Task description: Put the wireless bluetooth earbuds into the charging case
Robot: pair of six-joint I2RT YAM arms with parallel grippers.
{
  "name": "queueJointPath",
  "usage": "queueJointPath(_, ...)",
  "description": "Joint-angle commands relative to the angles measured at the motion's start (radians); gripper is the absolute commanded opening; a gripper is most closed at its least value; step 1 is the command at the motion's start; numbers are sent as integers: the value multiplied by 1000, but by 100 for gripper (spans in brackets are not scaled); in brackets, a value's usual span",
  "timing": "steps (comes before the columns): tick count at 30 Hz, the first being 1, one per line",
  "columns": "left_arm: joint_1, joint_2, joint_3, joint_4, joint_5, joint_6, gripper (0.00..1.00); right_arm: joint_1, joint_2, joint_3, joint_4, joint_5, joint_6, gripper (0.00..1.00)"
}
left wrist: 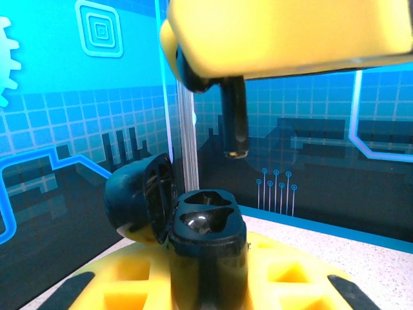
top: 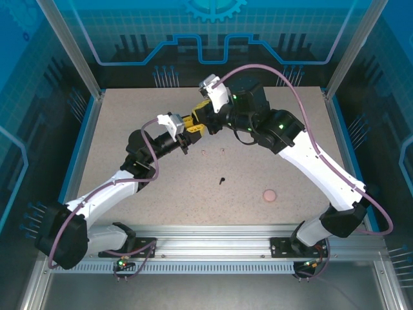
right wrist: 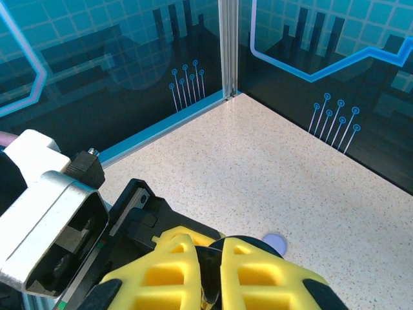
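Three cases (top: 270, 194); two black earbuds (top: 221, 181); two pink earbuds (top: 204, 152).

An earbud (left wrist: 233, 116) hangs just above the charging case (left wrist: 206, 226) (its lid (left wrist: 139, 200) swung open beside it); a loose earbud (top: 221, 181) lies at the middle of the table (top: 129, 142), a round case (top: 270, 194) to its right.

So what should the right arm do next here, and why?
Probably lower the right gripper a little: its black earbud hangs stem-down above the open black case, which the left gripper holds upright with its lid swung aside.
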Motion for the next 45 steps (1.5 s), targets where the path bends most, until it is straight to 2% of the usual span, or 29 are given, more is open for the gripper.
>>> queueJointPath(1,-8,-11,26,32,21,32,0,-7,2,-11,19,-1,5,11)
queueJointPath(18,-8,-14,31,37,20,30,0,-43,-22,-101,36,-7,30,11)
queueJointPath(25,-8,-9,36,35,17,29,0,-44,-18,-97,13,-81,4,12)
queueJointPath(27,-8,-8,37,35,16,29,0,-42,-17,-93,5,-80,5,21)
queueJointPath(30,-10,-5,32,37,14,28,0,-43,-28,-76,13,-55,34,45)
queueJointPath(32,-10,-2,29,41,12,27,0,-47,-30,-41,5,-31,58,53)
queueJointPath(37,-9,4,12,63,-14,29,0,-97,-66,18,-18,7,166,65)
queueJointPath(42,-8,2,-11,77,-46,38,0,-186,-134,-29,-53,22,325,67)
queueJointPath(45,-8,-1,-22,87,-65,39,0,-229,-174,-119,-69,31,414,67)
